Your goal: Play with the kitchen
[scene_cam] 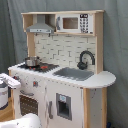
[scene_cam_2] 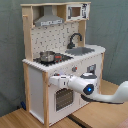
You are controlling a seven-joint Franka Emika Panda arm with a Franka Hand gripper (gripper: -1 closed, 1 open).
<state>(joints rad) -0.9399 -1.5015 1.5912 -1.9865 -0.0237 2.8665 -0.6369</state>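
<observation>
The kitchen [scene_cam: 65, 65] is a tall white and light-wood toy with a grey hood [scene_cam: 40, 26], a microwave [scene_cam: 73, 23], a black faucet [scene_cam: 86, 58], a sink [scene_cam: 75, 73] and a small pot [scene_cam: 32, 61] on the stove. In the second exterior view the kitchen [scene_cam_2: 60, 45] stands left of centre, and my white arm reaches in from the lower right. My gripper [scene_cam_2: 53, 80] sits at the kitchen's front, just above the oven door [scene_cam_2: 62, 98], close to the knob panel. In the first exterior view the gripper [scene_cam: 12, 82] shows at the left edge, in front of the oven side.
A grey curtain hangs behind the kitchen in both exterior views. The kitchen stands on a wooden surface [scene_cam_2: 20, 119]. A rounded counter end [scene_cam: 102, 79] sticks out on the first exterior view's right. A white arm part [scene_cam: 22, 121] fills the first exterior view's lower left corner.
</observation>
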